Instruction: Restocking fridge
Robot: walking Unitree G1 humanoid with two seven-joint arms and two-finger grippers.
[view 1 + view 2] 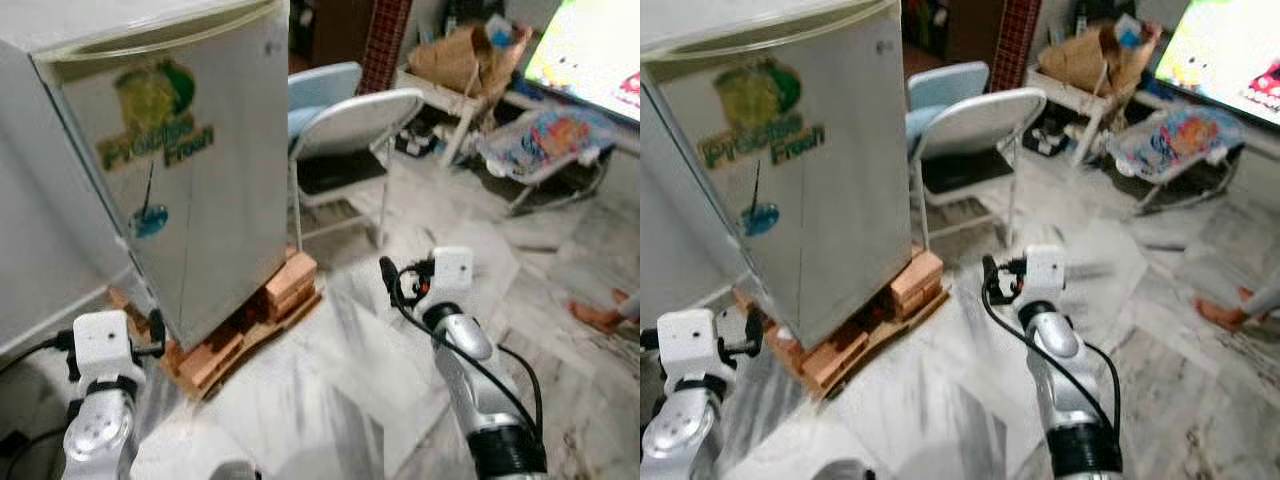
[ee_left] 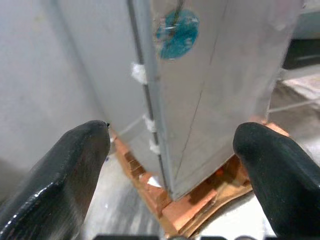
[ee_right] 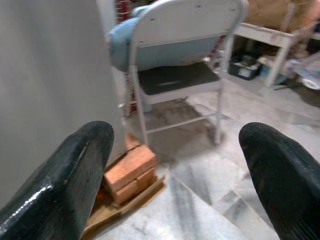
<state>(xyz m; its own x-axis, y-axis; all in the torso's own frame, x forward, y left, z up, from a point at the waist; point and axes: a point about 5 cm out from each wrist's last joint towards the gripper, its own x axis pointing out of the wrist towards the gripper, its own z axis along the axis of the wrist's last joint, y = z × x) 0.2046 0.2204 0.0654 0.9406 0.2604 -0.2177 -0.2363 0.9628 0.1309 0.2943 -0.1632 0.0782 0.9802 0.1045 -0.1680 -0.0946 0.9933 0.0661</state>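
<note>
My left gripper point(image 2: 170, 165) is up low in front of me, fingers spread wide w/ nothing between them, aimed at the fridge's point(image 1: 190, 170) bottom corner where the door seam runs. My right gripper point(image 3: 175, 170) is also raised, further fwd, fingers apart & empty, pointed past the fridge side toward the chair point(image 3: 180, 60). Both empty, prob. because I need a free gripper for the door first; no stock in my grip. Fridge sits just ahead on my left, door shut, w/ a green "Fresh" sticker & a blue dot on the front. It stands on bricks point(image 1: 290, 280) over a flat board, I'd guess to keep it off the marble floor point(image 1: 330, 380). Just beside it on my right, a white folding chair w/ a blue one tucked behind. Further back: a low white table point(image 1: 450, 95) w/ a brown paper bag point(image 1: 465, 50), a baby bouncer point(image 1: 545, 145) and a lit screen point(image 1: 590, 50). At far right, a person's foot point(image 1: 600, 315) on the floor, well apart from me. Task barely begun by my read: door needs opening, and I can't tell where the items to load are.
</note>
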